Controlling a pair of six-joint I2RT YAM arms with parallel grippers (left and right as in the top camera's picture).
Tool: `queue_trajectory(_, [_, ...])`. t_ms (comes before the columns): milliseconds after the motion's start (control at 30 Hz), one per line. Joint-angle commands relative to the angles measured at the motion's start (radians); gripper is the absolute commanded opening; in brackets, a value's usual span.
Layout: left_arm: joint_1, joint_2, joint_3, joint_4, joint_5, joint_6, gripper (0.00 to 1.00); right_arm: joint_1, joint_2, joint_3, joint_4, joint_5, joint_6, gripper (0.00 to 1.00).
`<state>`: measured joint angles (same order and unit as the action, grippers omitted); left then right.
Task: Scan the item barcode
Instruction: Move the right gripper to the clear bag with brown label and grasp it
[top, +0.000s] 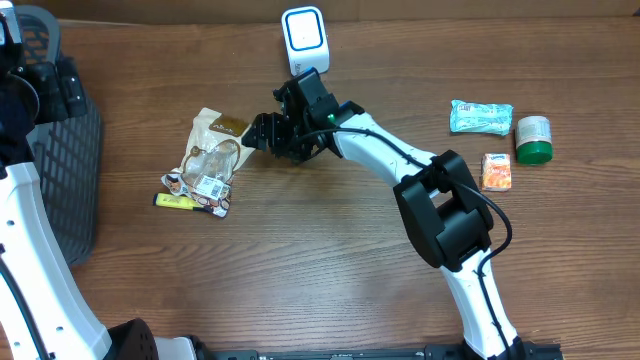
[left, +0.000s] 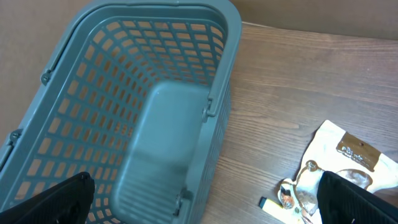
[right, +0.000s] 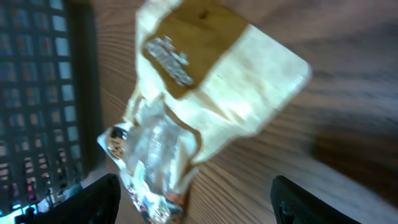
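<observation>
A brown, straight-grained wooden desk (top: 300, 290) carries a cream snack bag (top: 212, 150) with a caramel-brown label in pale lettering, a clear window and a white sticker (dark print, too small to read) near its lower end. Just below the bag lies a yellow stick (top: 172, 201) with a black tip. Left of the bag stands a grey-green basket (left: 155, 93) in open grid mesh. Above and right of the bag is a white scanner (top: 304, 35) with a blue-ringed face. Further right of the bag are a mint-teal packet (top: 480, 117), a white-and-green jar (top: 533, 139) and an orange carton (top: 497, 171). The arm (top: 385, 150) beside the bag is white with black joints.
</observation>
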<state>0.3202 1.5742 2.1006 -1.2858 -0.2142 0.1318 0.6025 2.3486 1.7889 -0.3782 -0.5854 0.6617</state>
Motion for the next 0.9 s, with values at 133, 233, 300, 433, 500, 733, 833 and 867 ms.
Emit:
queue_trajectory(133, [-0.011,0.008,0.005,0.003,-0.002,0.014,1.00,0.035,0.068,0.001,0.087,-0.006,0.023,0.78])
queue_trajectory(233, [-0.011,0.008,0.005,0.003,-0.002,0.014,1.00,0.040,0.104,0.001,0.108,0.007,0.024,0.78])
queue_trajectory(300, [-0.011,0.008,0.005,0.003,-0.002,0.014,1.00,0.040,0.130,0.001,0.117,0.008,0.035,0.78])
queue_trajectory(433, [-0.011,0.008,0.005,0.003,-0.002,0.014,1.00,0.040,0.179,0.001,0.178,0.008,0.046,0.78])
queue_trajectory(500, [-0.011,0.008,0.005,0.003,-0.002,0.014,1.00,0.040,0.198,0.001,0.217,0.008,0.046,0.77])
queue_trajectory(733, [-0.013,0.008,0.005,0.003,-0.002,0.014,1.00,0.040,0.248,0.001,0.348,0.098,0.046,0.63])
queue_trajectory(833, [-0.013,0.008,0.005,0.003,-0.002,0.014,1.00,0.040,0.256,0.001,0.346,0.182,0.045,0.39])
queue_trajectory(867, [-0.013,0.008,0.005,0.003,-0.002,0.014,1.00,0.040,0.256,0.001,0.341,0.196,0.039,0.38])
